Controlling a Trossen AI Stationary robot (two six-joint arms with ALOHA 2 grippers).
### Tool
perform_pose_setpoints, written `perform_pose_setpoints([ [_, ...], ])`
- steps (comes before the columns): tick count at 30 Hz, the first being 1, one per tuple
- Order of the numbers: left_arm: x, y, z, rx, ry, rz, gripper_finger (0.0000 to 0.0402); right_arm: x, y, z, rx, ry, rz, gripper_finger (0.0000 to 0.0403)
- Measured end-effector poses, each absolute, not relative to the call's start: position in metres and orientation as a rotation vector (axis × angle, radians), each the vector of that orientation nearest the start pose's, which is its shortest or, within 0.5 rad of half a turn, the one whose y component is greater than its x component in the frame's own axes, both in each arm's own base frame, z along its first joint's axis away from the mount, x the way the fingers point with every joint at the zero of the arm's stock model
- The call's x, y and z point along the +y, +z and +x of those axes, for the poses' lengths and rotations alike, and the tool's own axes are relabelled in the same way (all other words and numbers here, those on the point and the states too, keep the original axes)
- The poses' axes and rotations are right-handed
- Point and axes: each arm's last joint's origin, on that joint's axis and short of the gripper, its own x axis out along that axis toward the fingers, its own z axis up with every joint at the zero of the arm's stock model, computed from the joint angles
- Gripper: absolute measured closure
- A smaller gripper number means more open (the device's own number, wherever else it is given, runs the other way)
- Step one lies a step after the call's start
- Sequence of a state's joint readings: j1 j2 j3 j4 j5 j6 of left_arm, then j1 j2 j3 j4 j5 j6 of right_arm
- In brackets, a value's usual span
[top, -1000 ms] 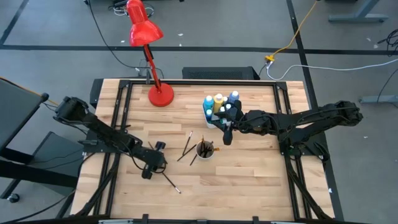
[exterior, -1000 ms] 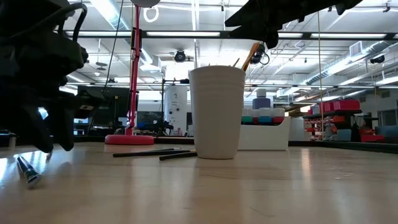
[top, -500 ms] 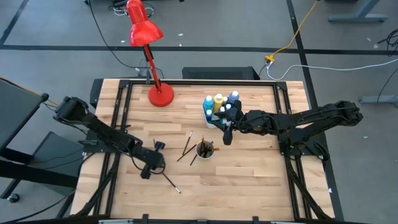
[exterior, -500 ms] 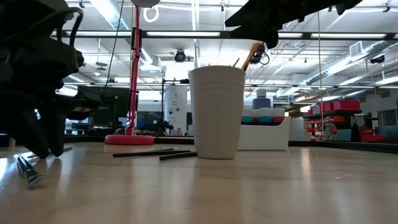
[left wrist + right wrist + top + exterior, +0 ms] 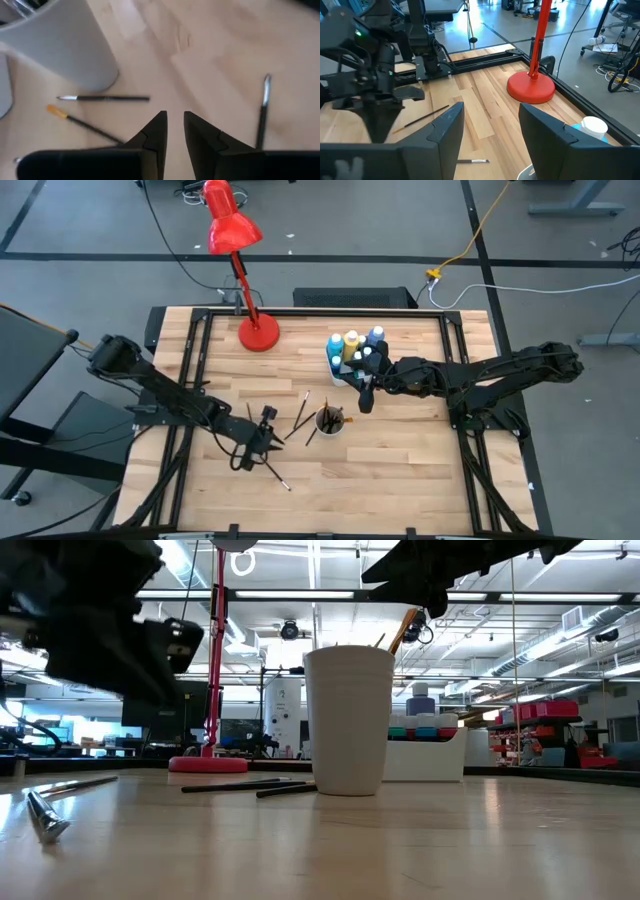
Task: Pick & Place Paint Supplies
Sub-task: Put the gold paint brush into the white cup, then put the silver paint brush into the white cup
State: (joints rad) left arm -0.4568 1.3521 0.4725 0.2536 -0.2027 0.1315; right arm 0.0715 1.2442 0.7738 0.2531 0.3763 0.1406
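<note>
The left hand (image 5: 265,442) has lifted off the surface (image 5: 400,460) beside the cup (image 5: 330,421), fingers nearly together, empty; the right hand (image 5: 365,395), apart, hovers near the cup.

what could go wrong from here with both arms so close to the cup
1. The left gripper hangs over loose brushes lying beside the white cup; a low sweep could scatter them or tip the cup, which looks light.
2. The right gripper, jaws open and empty, sits between the cup and the paint bottles; a turn could knock a bottle over.
3. Both arms converge near the cup and could collide.
</note>
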Motion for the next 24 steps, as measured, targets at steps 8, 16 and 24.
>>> perform_pose_setpoints([
  [8,-0.110,0.161,0.234,0.588,-0.302,0.013,0.0302,0.009,0.276,0.273,0.191,-0.318,0.091,0.0208],
  [16,-0.141,0.140,0.259,0.569,-0.470,0.042,0.0259,0.009,0.275,0.273,0.195,-0.318,0.089,0.0208],
  [24,-0.167,0.128,0.282,0.617,-0.589,0.029,0.0263,0.009,0.274,0.273,0.202,-0.318,0.089,0.0208],
])
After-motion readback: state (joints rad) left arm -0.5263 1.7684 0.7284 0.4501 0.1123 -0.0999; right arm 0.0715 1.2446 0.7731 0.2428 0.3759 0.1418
